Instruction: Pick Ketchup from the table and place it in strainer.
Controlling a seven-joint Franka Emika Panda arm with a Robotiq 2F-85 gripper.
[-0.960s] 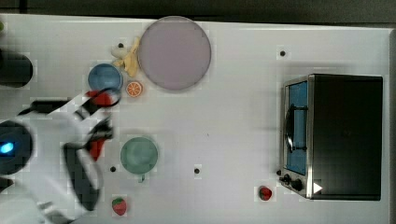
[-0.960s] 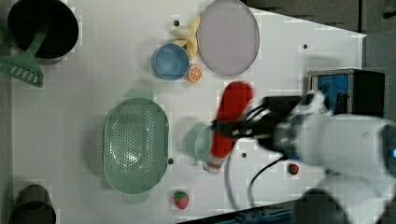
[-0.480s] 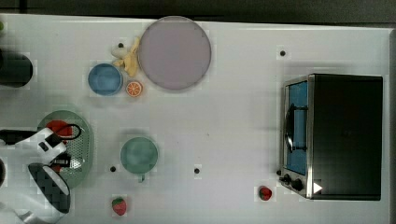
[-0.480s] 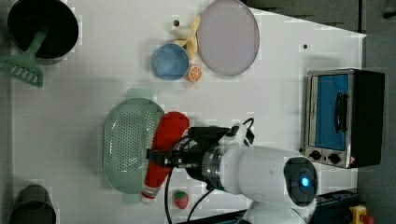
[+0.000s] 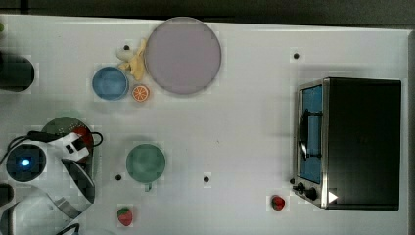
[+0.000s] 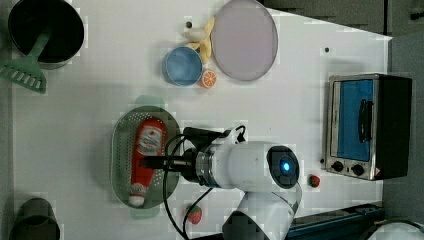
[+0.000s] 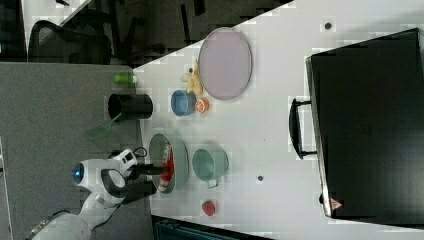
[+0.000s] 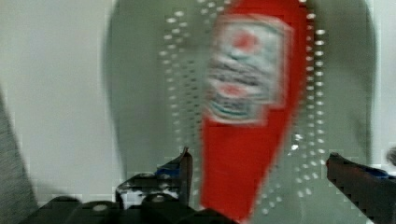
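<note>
Inside the strainer the Ketchup is lying flat. Above it the gripper is hanging with fingers spread, gripping nothing.

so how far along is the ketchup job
Done: the Ketchup lies flat inside the strainer, cap toward the left view's bottom. In hand: nothing; the gripper is open, fingers either side of the bottle. Left: probably just lifting the arm clear.
</note>
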